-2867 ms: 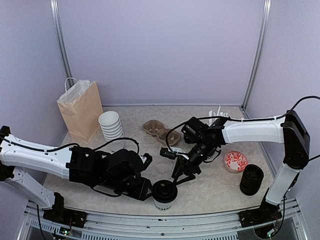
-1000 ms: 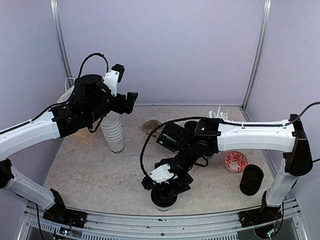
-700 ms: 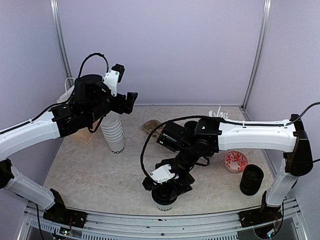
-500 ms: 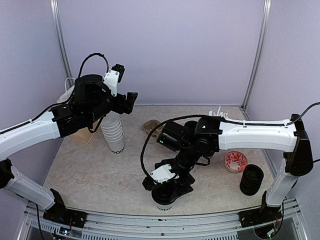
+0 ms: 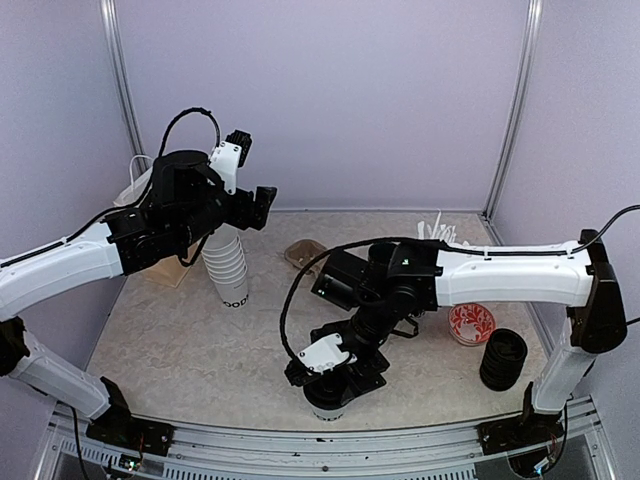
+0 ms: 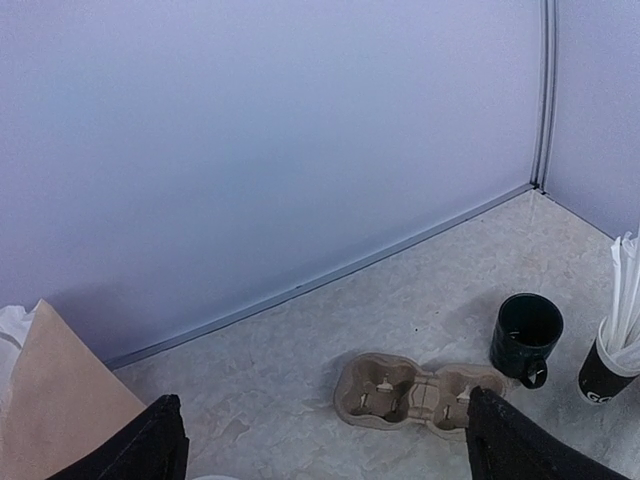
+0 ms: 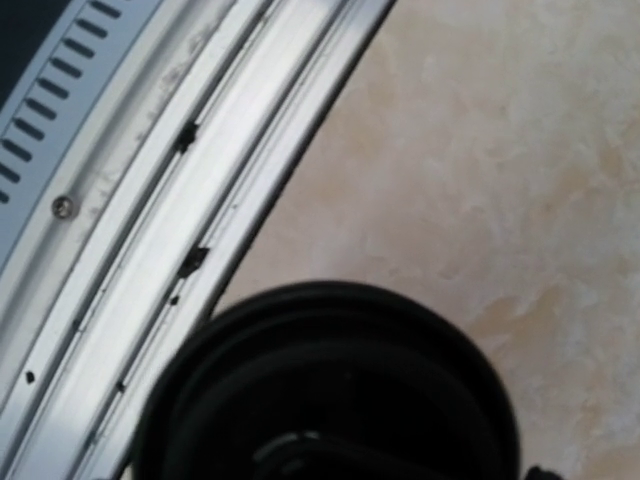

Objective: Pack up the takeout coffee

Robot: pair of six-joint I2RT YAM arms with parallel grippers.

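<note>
One takeout coffee (image 5: pixel 325 409), a white paper cup with a black lid, stands at the table's front edge. My right gripper (image 5: pixel 335 386) points down over it and hides most of it. Its jaws stand wide on either side of the lid. The black lid (image 7: pixel 330 390) fills the bottom of the right wrist view, where no fingers show. Raised high at the back left, my left gripper (image 5: pixel 262 207) is open and empty. In the left wrist view the left gripper (image 6: pixel 330 445) looks down past its fingertips (image 6: pixel 160 440) at the brown cardboard tray (image 6: pixel 420 392).
A stack of white cups (image 5: pixel 228 265) and a paper bag (image 5: pixel 150 215) stand at the back left. A black mug (image 6: pixel 525 335), a cup of white sticks (image 6: pixel 615 345), a red patterned dish (image 5: pixel 471 322) and stacked black lids (image 5: pixel 503 358) sit at the right. The metal front rail (image 7: pixel 150 200) is beside the cup.
My left arm has left the cup and risen to the back left. My right gripper came over the cup and, in the last second, sank slightly lower on it.
</note>
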